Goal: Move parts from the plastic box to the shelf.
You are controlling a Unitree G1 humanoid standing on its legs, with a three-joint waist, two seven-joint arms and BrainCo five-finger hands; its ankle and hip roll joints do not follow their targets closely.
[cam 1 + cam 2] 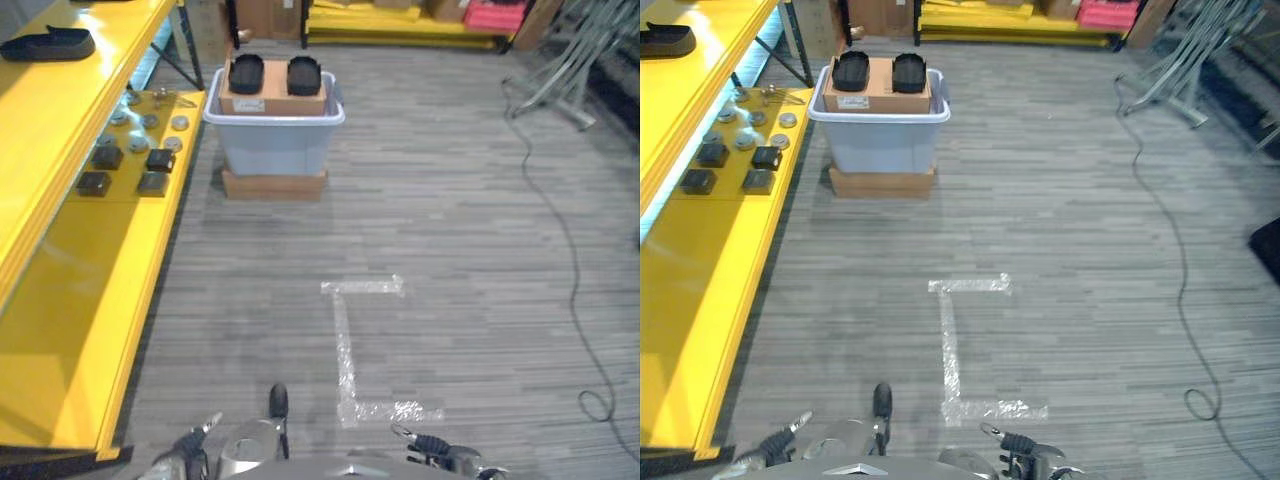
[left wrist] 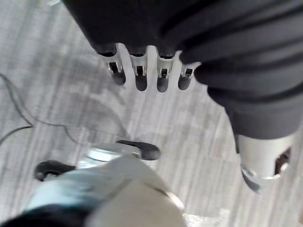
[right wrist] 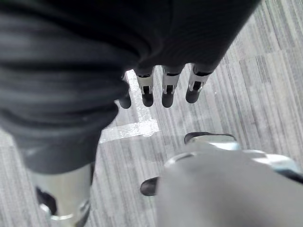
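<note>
Two black parts (image 1: 274, 73) sit on the far box (image 1: 274, 135), well apart from both hands; left hand (image 2: 142, 71) and right hand (image 3: 161, 85) hang relaxed, fingers empty.

The plastic box (image 1: 274, 140) at twelve o'clock looks smooth, pale grey and slightly glossy. The cardboard box (image 1: 273, 95) on it is matt brown. The parts (image 1: 246, 72) are matt black. The shelf (image 1: 90, 300) at nine o'clock has glossy yellow paint.
</note>
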